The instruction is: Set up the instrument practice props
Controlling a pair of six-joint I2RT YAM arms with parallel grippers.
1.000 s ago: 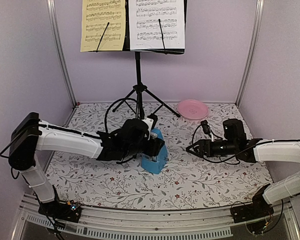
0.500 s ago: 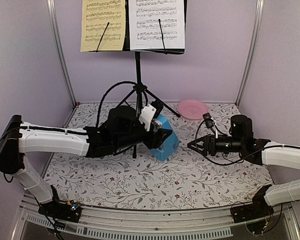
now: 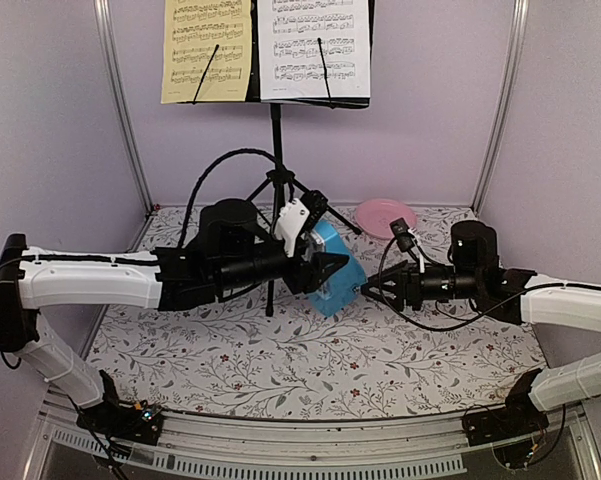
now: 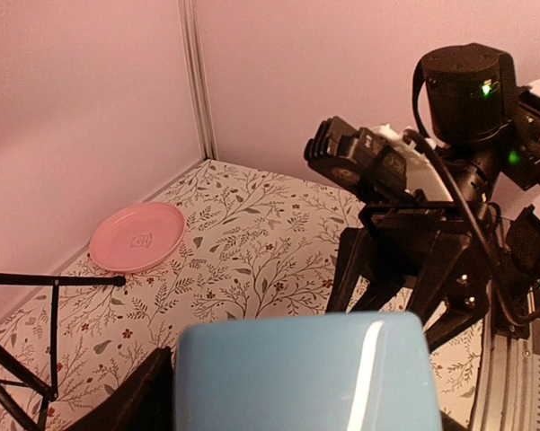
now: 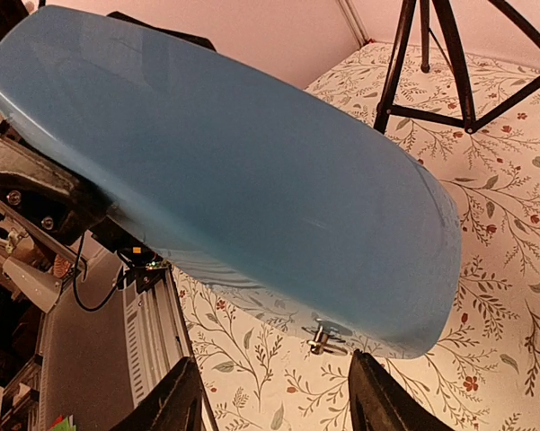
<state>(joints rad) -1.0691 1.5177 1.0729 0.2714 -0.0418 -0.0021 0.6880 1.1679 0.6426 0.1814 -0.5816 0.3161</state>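
My left gripper [image 3: 323, 268] is shut on the blue metronome [image 3: 338, 270] and holds it tilted above the floral table. In the left wrist view the metronome [image 4: 296, 368] fills the space between the dark fingers [image 4: 130, 404]. My right gripper [image 3: 366, 290] is open, its tips just right of the metronome. In the right wrist view the metronome [image 5: 234, 171] hangs over the spread fingers [image 5: 175, 395], its small metal key [image 5: 325, 337] showing underneath. The black music stand [image 3: 276, 150] stands at the back on its tripod, carrying the pale-yellow sheet [image 3: 207, 50] and the white sheet [image 3: 313, 45].
A pink round plate [image 3: 385, 215] lies at the back right, also in the left wrist view [image 4: 137, 235]. The tripod legs [image 5: 449, 63] spread over the table behind the metronome. Purple walls with metal posts enclose the table [image 3: 280, 370].
My left arm has lifted the metronome off the table and carried it right. My right gripper has narrowed somewhat and moved left up to it.
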